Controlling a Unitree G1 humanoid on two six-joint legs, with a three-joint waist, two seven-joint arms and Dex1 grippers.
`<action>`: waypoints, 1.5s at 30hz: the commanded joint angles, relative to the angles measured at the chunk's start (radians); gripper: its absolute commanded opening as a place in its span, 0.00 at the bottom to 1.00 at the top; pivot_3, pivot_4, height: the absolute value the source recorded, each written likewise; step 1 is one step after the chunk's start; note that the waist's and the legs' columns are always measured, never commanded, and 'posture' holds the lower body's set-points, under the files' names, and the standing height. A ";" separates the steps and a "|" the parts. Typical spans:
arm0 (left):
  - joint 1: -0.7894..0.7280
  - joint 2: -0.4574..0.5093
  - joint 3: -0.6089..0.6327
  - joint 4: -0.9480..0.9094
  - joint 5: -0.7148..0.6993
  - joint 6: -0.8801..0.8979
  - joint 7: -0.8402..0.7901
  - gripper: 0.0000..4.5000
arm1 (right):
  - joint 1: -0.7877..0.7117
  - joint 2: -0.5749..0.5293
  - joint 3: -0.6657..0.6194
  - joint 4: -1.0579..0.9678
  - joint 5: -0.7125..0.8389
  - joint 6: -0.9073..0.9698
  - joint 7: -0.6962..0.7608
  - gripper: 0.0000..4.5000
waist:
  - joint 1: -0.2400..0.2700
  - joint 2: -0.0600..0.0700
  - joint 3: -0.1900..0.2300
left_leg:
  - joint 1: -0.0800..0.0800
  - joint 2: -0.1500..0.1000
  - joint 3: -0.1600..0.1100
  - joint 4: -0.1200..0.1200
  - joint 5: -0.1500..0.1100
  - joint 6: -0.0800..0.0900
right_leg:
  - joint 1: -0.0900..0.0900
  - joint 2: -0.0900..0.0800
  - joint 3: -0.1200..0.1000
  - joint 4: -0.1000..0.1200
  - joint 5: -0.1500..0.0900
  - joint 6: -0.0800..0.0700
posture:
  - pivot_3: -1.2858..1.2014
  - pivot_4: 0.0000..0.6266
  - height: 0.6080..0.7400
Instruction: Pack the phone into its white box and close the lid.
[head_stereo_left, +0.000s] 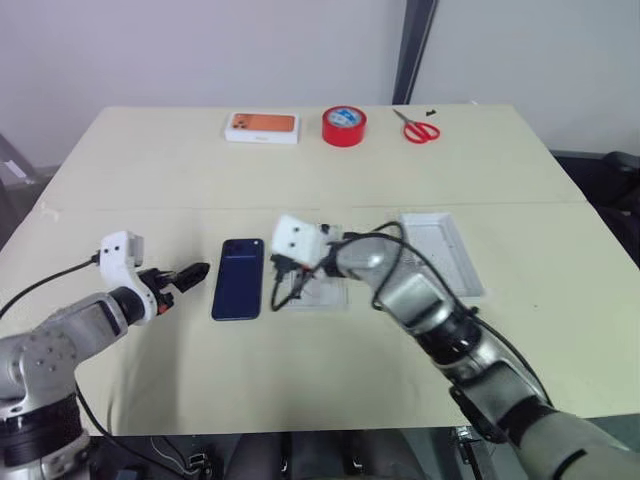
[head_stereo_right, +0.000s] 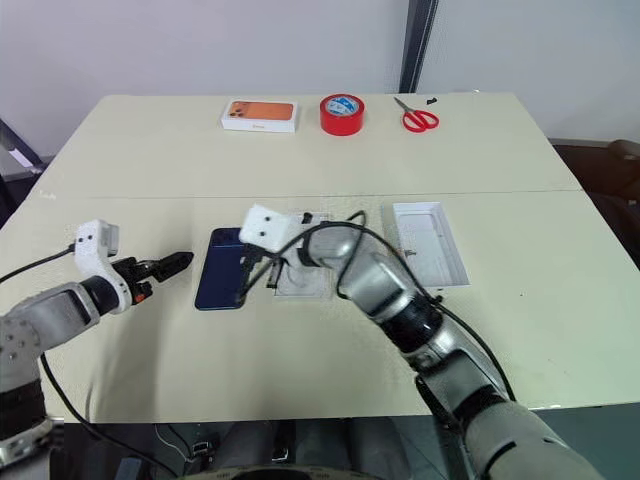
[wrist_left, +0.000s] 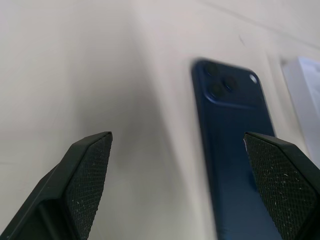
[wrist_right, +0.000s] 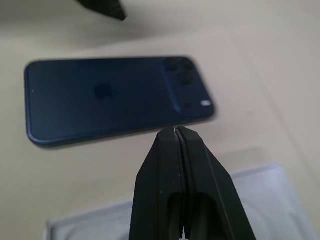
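On the cream table (head_stereo_left: 150, 170) before a pale grey wall, the slim navy-blue phone (head_stereo_left: 238, 278) lies flat between the spread left gripper (head_stereo_left: 190, 274) and the pressed-together right gripper (wrist_right: 176, 131), beside the shallow white cardboard box (head_stereo_left: 318, 292); the white lid (head_stereo_left: 442, 250) rests further right

navy-blue phone (head_stereo_left: 238, 278), white box (head_stereo_left: 442, 250), red tape roll (head_stereo_left: 344, 126), red-handled scissors (head_stereo_left: 420, 128), cream table (head_stereo_left: 150, 170).

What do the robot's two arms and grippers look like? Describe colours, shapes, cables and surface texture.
Both arms are silver-grey metal with dark joint bands. Each wrist carries a white boxy camera housing, and thin black cables loop along both. The left gripper and right gripper each have two black wedge-shaped fingers with finely dimpled, textured pads.
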 joint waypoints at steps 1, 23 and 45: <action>-0.035 -0.018 0.019 -0.002 -0.040 0.093 0.036 0.97 | -0.050 0.022 0.042 0.045 -0.044 0.027 -0.004 0.01 | -0.001 0.000 0.000 | 0.000 0.000 0.000 0.000 0.000 0.000 | 0.000 0.000 0.000 0.000 0.000 0.000 | 0.52 0.24 0.92; -0.104 -0.256 -0.034 -0.018 -0.059 0.291 0.059 0.97 | -0.058 0.005 0.143 0.063 -0.158 0.006 0.077 0.01 | 0.016 0.000 -0.002 | 0.001 -0.003 0.000 0.000 0.002 -0.004 | 0.001 -0.003 -0.002 0.000 0.000 0.000 | 0.52 0.24 0.92; -0.162 -0.335 0.138 0.083 -0.218 0.291 0.247 0.68 | -0.029 0.007 0.128 0.047 -0.170 0.002 0.071 0.00 | 0.023 0.000 -0.002 | 0.001 -0.003 -0.001 0.001 0.002 -0.005 | 0.002 -0.004 -0.004 -0.002 0.000 0.000 | 0.52 0.24 0.92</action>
